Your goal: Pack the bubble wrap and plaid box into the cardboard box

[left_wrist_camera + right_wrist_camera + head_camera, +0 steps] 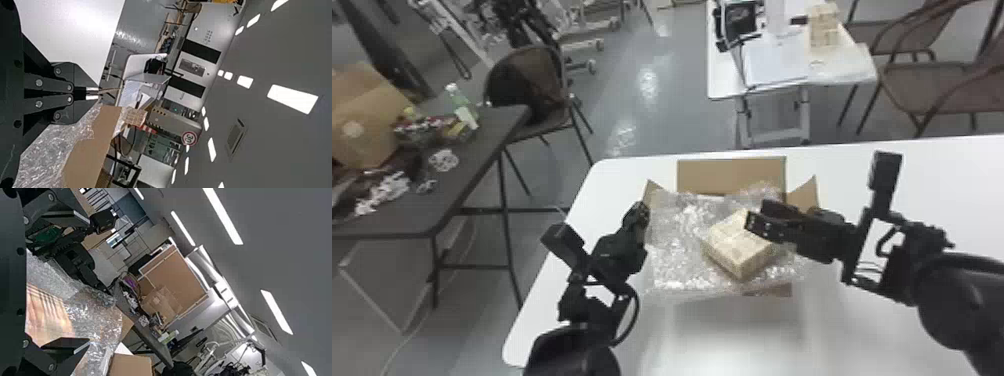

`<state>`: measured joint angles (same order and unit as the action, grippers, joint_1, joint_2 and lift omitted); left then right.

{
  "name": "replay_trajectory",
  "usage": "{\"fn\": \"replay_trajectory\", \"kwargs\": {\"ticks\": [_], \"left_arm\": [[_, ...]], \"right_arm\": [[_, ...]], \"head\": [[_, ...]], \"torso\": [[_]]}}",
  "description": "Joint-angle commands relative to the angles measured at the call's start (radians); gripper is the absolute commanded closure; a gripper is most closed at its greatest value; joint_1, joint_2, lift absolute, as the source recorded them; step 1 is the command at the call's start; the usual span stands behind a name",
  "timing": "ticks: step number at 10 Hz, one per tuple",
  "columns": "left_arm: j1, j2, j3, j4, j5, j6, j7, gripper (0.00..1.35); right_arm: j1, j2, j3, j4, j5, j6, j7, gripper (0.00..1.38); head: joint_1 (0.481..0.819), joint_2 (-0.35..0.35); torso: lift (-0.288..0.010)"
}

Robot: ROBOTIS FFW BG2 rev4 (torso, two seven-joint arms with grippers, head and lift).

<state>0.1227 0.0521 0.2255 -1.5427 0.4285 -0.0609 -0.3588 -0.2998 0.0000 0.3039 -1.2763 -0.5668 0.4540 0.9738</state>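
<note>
White table (907,240), dark cluttered table (467,170) at 10 o'clock, round red-ringed sign (190,138) with print in left wrist view's background. Plaid box (739,245) sits on bubble wrap (679,250), which drapes over cardboard box (732,176) and blocks its opening; raised flap at 12. Left gripper (642,212) at wrap's 10 o'clock, fingers together, can't tell if it pinches wrap; right gripper (759,216) at plaid box's 1 o'clock, fingers wide apart, nothing clamped.

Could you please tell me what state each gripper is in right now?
Left gripper: closed; whether it holds anything can't be told.
Right gripper: open, by the plaid box.
</note>
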Motion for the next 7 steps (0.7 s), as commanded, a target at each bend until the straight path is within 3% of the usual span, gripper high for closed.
{"fn": "replay_trajectory", "kwargs": {"ticks": [1,3,6,7], "left_arm": [[0.000,0.000,0.000,-0.005,-0.007,0.029,0.000,1.21],[-0.005,0.005,0.005,-0.010,-0.010,0.064,0.003,1.21],[0.000,0.008,0.026,-0.034,-0.024,0.122,0.014,1.21],[0.006,0.008,0.035,-0.048,-0.034,0.154,0.017,1.21]], "right_arm": [[0.010,0.000,-0.011,-0.026,0.007,0.000,-0.004,0.21],[0.051,0.000,-0.071,-0.146,0.111,-0.032,-0.058,0.20],[0.174,-0.011,-0.215,-0.436,0.453,-0.100,-0.178,0.21],[0.249,-0.011,-0.259,-0.537,0.545,-0.138,-0.256,0.21]], "head": [[0.695,0.350],[0.695,0.350],[0.695,0.348],[0.695,0.310]], "torso": [[-0.089],[-0.089],[-0.089],[-0.089]]}}
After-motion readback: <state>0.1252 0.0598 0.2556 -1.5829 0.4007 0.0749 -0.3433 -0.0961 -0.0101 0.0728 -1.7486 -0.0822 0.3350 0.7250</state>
